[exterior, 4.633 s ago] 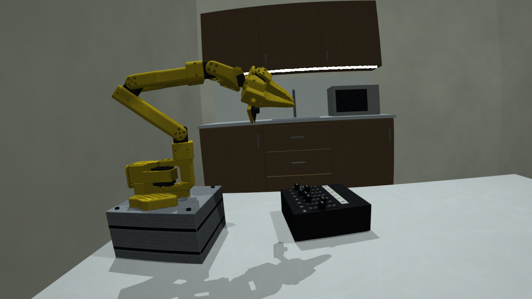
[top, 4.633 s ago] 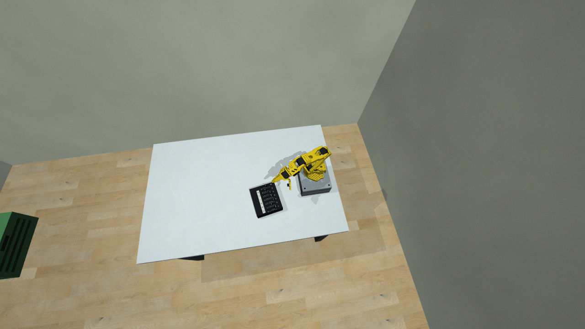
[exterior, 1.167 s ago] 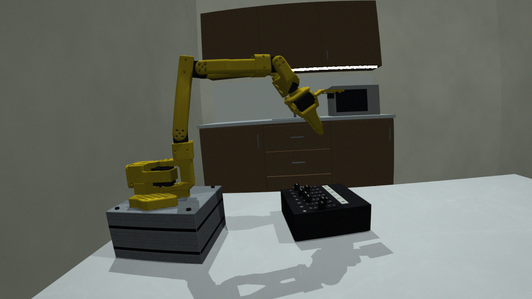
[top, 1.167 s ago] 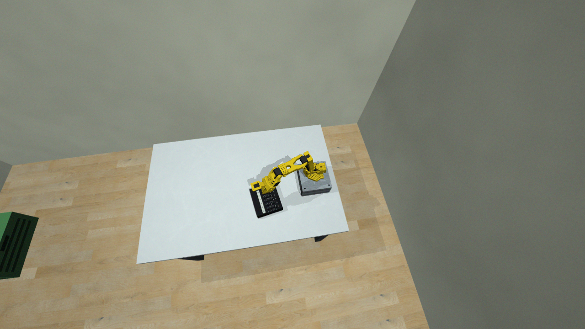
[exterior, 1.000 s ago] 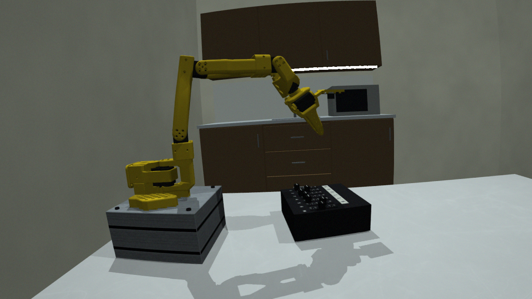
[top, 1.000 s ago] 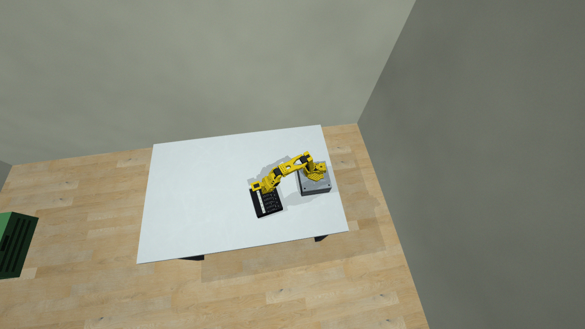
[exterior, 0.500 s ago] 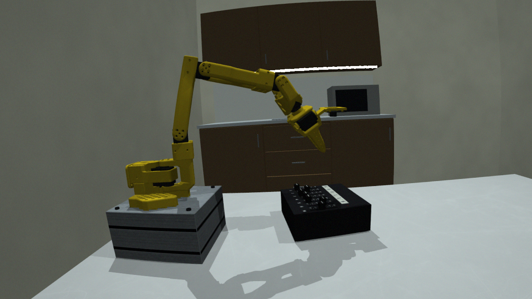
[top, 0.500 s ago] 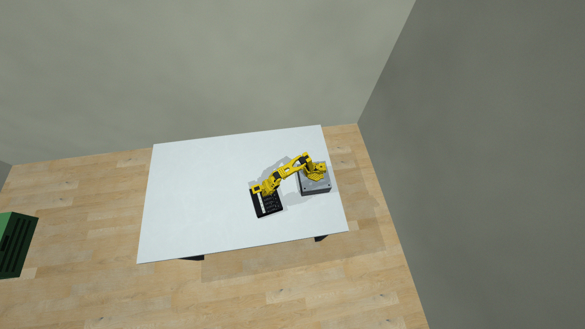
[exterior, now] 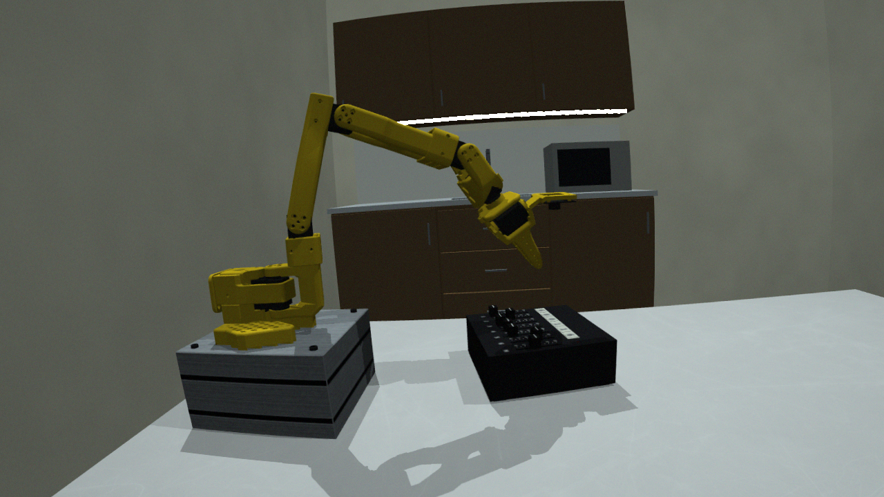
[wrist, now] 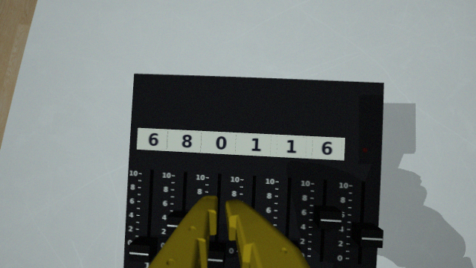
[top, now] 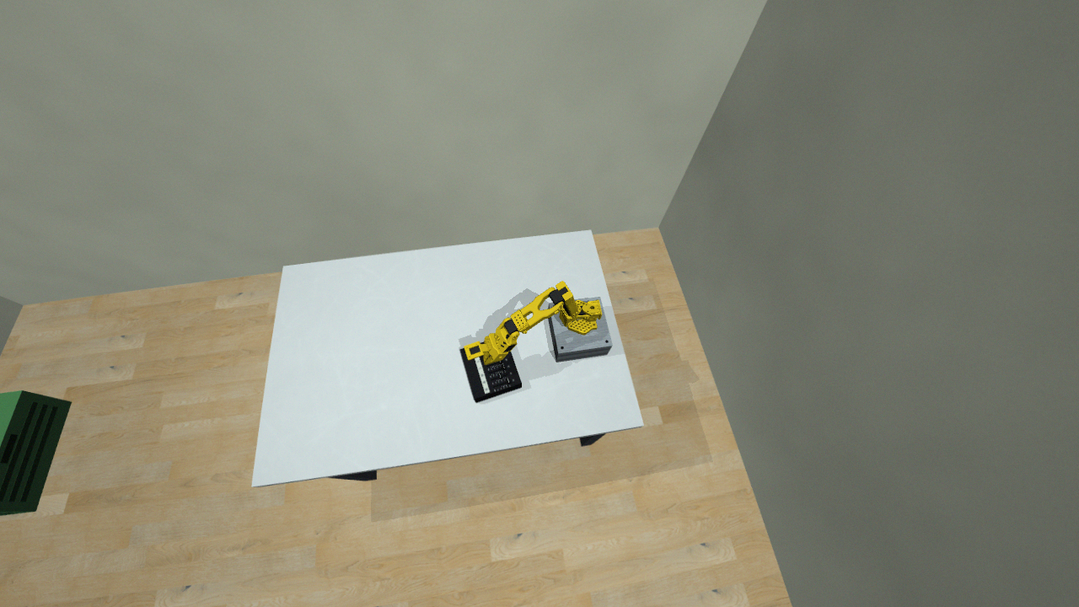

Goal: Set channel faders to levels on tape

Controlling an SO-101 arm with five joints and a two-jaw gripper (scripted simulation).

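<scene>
The black lighting desk [top: 497,391] [exterior: 543,367] [wrist: 256,104] stands on the white table. Its tape strip [wrist: 239,144] reads 6, 8, 0, 1, 1, 6. In the wrist view the channel 1 fader [wrist: 139,252] sits near 0, the channel 2 fader [wrist: 174,219] near 3 and the channel 6 fader [wrist: 330,219] near 5. The master fader [wrist: 371,236] sits near 3. The channel 3 fader [wrist: 216,257] shows low between my fingers. Channels 4 and 5 are hidden behind them. My gripper [wrist: 221,204] [exterior: 536,261] is shut and empty, hanging above the desk over channels 3 and 4.
The arm stands on a grey base block [top: 581,346] [exterior: 271,383] beside the desk. The table's left edge and wooden floor [wrist: 13,56] show in the wrist view. A green crate [top: 26,445] stands on the floor far left. A microwave [exterior: 587,166] sits on the back counter.
</scene>
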